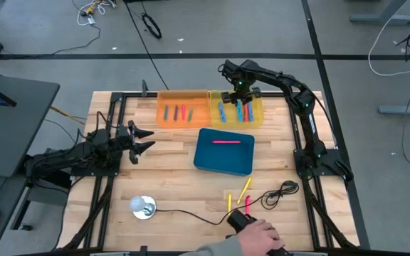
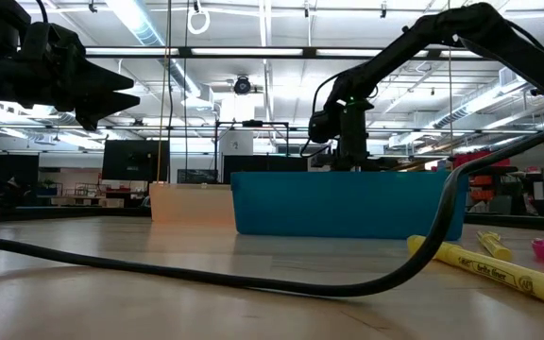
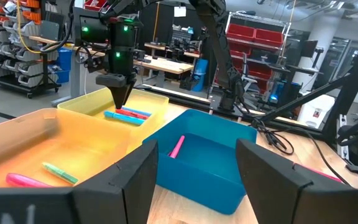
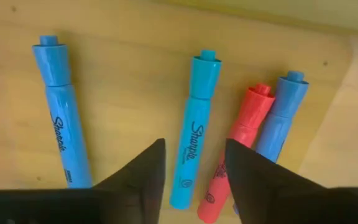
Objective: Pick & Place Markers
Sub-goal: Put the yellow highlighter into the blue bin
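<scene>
Parted jaws on the right gripper (image 4: 191,171) hang point-down inside the translucent yellow plastic bin (image 1: 257,116) at the desk's far edge, gripping nothing; between the tips we see a blue marker (image 4: 194,127) lying flat on the bin floor, with a second blue marker (image 4: 61,109) to one side and a red marker (image 4: 238,149) touching a third blue one (image 4: 278,121) on the other. Our left gripper (image 1: 142,140) hovers near the desk's left edge, its fingers (image 3: 135,177) spread apart and empty.

We see a translucent orange plastic bin (image 1: 180,117) just beside the yellow one, holding several coloured markers. A teal rectangular tray (image 1: 223,162) in the desk's middle carries one pink marker (image 1: 224,141). Near the front edge lie loose yellow and pink markers (image 1: 244,189), beside a thin black cable (image 1: 280,193) and a person's hand (image 1: 258,233).
</scene>
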Controlling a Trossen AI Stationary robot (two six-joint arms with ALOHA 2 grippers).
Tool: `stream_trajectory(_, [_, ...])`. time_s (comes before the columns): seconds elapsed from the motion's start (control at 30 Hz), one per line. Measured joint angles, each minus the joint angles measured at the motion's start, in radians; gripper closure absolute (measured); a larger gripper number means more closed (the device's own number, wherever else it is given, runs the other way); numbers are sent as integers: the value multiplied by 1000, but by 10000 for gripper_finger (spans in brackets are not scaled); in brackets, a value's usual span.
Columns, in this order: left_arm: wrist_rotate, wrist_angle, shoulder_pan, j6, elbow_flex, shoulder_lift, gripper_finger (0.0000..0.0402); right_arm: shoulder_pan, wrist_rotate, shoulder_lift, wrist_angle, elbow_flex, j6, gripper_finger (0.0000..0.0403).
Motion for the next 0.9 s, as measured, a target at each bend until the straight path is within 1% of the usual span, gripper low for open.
stream_trajectory(0.1, [0,0,0,0,0,0,179,-2,0,0,0,0,-17,219])
stream_trajectory(0.2, [0,0,0,0,0,0,179,-2,1,-1,-12,0,-32,206])
stream_trajectory(0.33, [0,0,0,0,0,0,179,-9,17,-2,-10,0,-35,205])
stream_trajectory(0.53, [0,0,0,-1,0,0,179,-11,24,-13,-24,0,-61,212])
stream_trajectory(0.73, [0,0,0,-1,0,0,179,-8,54,-100,-46,0,-59,213])
stream_trajectory(0.9, [0,0,0,-1,0,0,179,15,57,-200,-93,1,-18,213])
